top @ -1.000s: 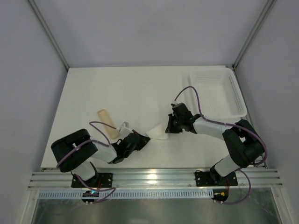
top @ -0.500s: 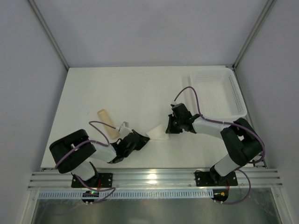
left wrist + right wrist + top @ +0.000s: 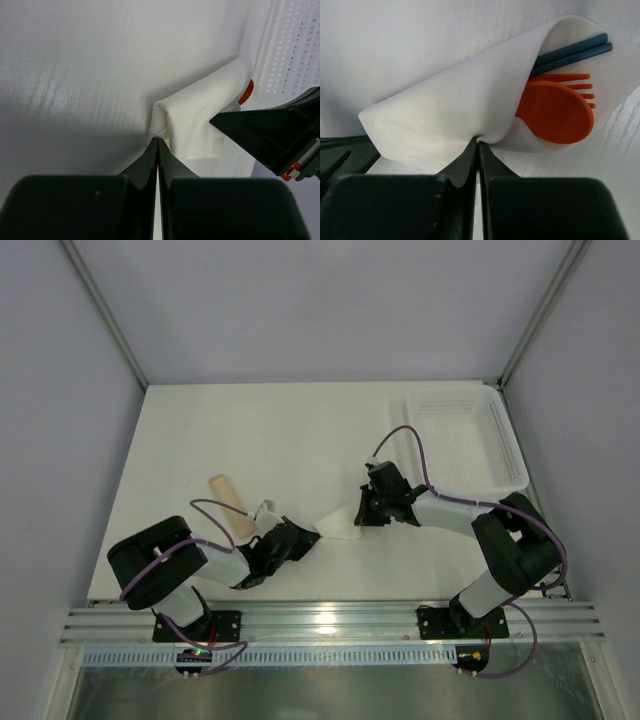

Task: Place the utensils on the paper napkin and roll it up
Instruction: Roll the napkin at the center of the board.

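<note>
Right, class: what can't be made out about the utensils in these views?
- Right wrist: the paper napkin covers the handles of the orange spoon, orange fork and blue chopsticks.
- Top: the napkin fold hides all three.
- Left wrist: only an orange tip shows past the napkin.

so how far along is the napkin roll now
Done: the orange spoon, orange fork and blue chopsticks lie on the paper napkin, which is folded over them. In hand: the left gripper and right gripper each pinch a napkin edge, shut. To do: the fold is loose with utensil ends showing, so the rolling needs finishing. A tan stick lies on the table outside the napkin.
</note>
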Robot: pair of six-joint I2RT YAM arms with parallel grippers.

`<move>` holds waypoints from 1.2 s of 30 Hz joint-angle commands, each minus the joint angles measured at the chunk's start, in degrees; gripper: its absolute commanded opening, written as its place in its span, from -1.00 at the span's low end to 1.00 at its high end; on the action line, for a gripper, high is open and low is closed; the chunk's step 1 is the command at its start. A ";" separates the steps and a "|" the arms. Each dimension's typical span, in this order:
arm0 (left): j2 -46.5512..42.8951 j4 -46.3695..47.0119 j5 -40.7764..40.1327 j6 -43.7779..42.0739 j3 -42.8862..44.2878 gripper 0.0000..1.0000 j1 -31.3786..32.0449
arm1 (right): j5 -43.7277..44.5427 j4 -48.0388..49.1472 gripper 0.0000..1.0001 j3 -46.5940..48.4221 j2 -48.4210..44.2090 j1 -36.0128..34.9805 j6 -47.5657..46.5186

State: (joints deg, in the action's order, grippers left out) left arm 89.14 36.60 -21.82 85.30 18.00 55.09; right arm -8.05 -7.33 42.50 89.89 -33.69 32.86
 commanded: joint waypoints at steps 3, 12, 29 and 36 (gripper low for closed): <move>2.17 -8.12 -1.56 -2.15 -0.68 -1.00 -0.69 | -0.47 0.21 -0.93 -0.75 -1.64 -1.11 -0.08; 2.61 -8.12 -1.55 -2.24 -0.42 -1.00 -0.69 | -0.65 0.39 -0.93 -1.28 -2.79 -1.99 0.45; 1.56 -8.83 -1.56 -1.98 -1.04 -1.00 -0.69 | 1.90 1.18 -0.93 -3.74 -1.21 -1.20 -0.61; -4.30 -13.28 -7.24 -7.50 0.01 -1.00 1.94 | 1.46 1.88 -0.93 -3.04 0.55 -1.03 -1.05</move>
State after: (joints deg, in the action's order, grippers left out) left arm 88.09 34.89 -22.70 83.40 18.35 55.57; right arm -8.40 -4.62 40.16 88.90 -35.03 33.23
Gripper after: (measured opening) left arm 0.002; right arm 0.039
